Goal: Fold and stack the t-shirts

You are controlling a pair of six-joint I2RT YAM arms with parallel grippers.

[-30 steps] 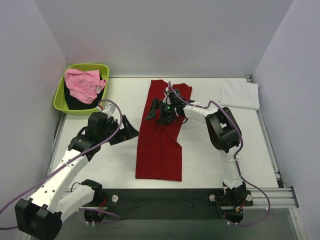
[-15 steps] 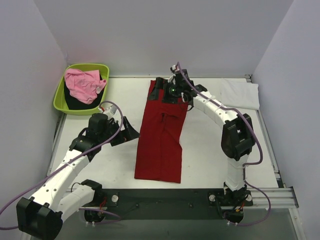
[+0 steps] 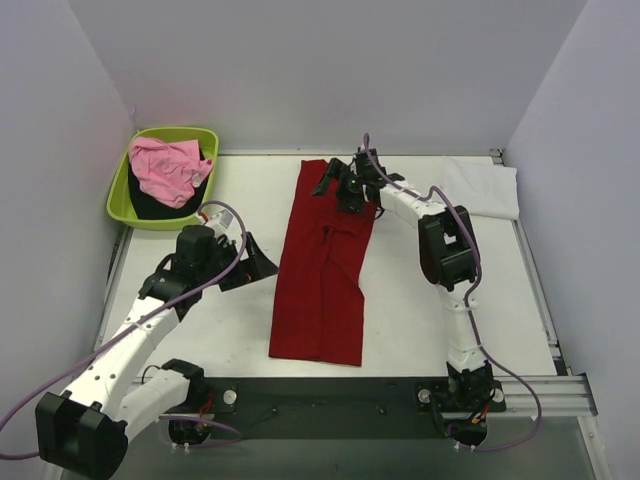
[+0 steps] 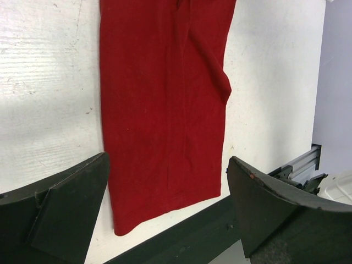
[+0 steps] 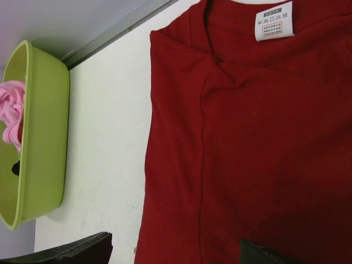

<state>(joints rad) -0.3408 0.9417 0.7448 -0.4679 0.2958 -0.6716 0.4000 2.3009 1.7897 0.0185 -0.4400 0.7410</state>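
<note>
The deep red shirt (image 3: pixel 320 290) lies flat in a long strip on the white desk (image 3: pixel 400 300). The right pincer (image 3: pixel 336 188), spread wide, hovers over its collar end. The left pincer (image 3: pixel 262 258), also spread, sits just beside its left edge.

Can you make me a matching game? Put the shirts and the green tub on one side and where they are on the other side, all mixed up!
Things
1. red t-shirt
2. pink t-shirt
3. white t-shirt
4. lime-green tub

Places
A. at the far left corner of the table
B. on top, inside the tub
C. laid out long down the middle of the table
D. at the far right corner of the table

Pairs: 1-C, 2-B, 3-D, 4-A
</note>
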